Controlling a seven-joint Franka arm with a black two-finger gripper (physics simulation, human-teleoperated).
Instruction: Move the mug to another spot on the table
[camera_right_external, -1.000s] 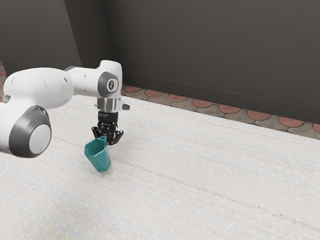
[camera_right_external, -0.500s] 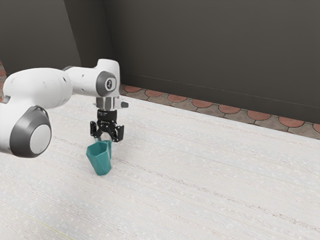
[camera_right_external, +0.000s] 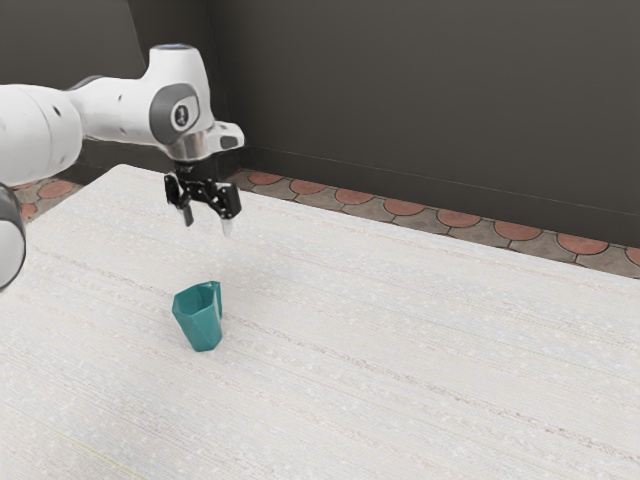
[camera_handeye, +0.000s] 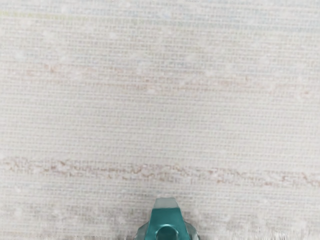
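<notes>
Mug (camera_right_external: 198, 316) upright on the table (camera_right_external: 430, 340), gripper (camera_right_external: 207, 226) in the air above it, well apart

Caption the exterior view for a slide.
Open hand hovers above the upright teal mug on the pale table, not touching it.

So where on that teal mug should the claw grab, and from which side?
Probably the rim wall, coming straight down from above: the mug stands upright with its mouth open upward, so one finger goes inside, one outside. Its faceted sides narrow downward and might slip.
</notes>
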